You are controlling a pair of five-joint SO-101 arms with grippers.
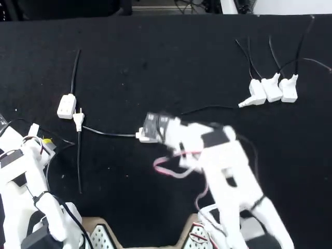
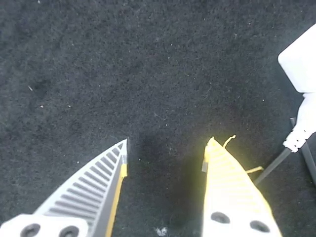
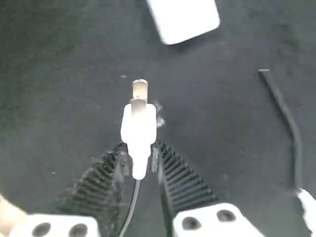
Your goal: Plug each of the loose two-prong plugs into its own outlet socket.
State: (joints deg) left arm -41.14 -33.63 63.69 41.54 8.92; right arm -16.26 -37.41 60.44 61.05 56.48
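- Grip is the first worry. The right gripper (image 3: 139,147) pinches the plug (image 3: 138,121) by its narrow tail only, near the middle of the table (image 1: 155,57), with the prongs pointing away from the arm. A push against a socket could make the body pivot or slide back between the fingers.
- Aim could be off. The socket (image 1: 66,106) lies just ahead of the held plug. In the right wrist view a white block (image 3: 183,18), probably that socket, sits to one side of the prongs' line. A straight push would likely hit the casing instead of the holes.
- The socket looks free to slide. Pressed from one end with nothing behind it, it may skate away rather than take the prongs.
- The left gripper (image 2: 166,145) hangs over bare table at the near left, fingers spread and holding nothing, so it braces nothing. A second plug (image 1: 78,120) lies just beside another socket at the left, and a careless sweep could knock both.
- A black cable (image 1: 106,133) runs left from the socket, and it could snag or drag things out of line.
- Three white pieces (image 1: 271,88) sit together at the far right. I cannot tell which holes are free, so a wrong pick is possible.
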